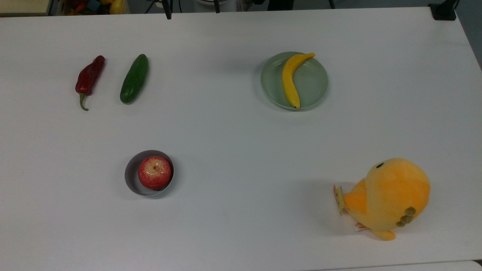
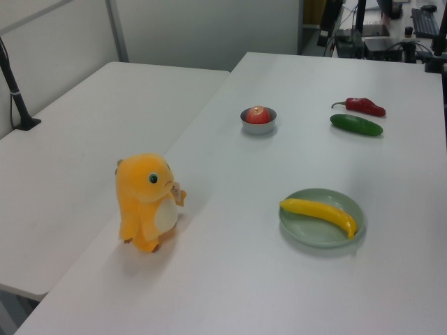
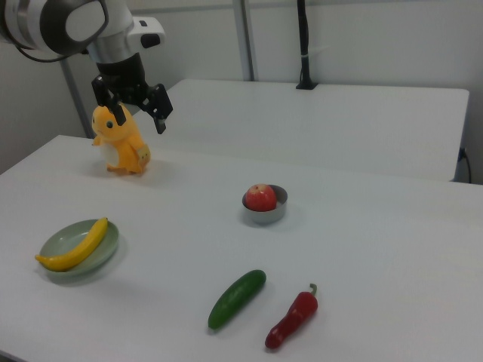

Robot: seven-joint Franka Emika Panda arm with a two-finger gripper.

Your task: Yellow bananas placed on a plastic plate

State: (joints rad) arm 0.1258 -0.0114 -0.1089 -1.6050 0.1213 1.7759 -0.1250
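White tabletop (image 1: 233,135), office partitions behind. Banana (image 1: 290,79) lies across the plate (image 1: 314,84) just right of the top view's centre, stem tip overhanging the far rim; placement looks complete. Pincer (image 3: 137,113) hangs high in the right view's far left, fingers spread, nothing held. Step in hand, likely: moving out over the table. To do it well, stay high, clear of the plush toy (image 3: 121,143) seen beside it there, though depth between them is uncertain.
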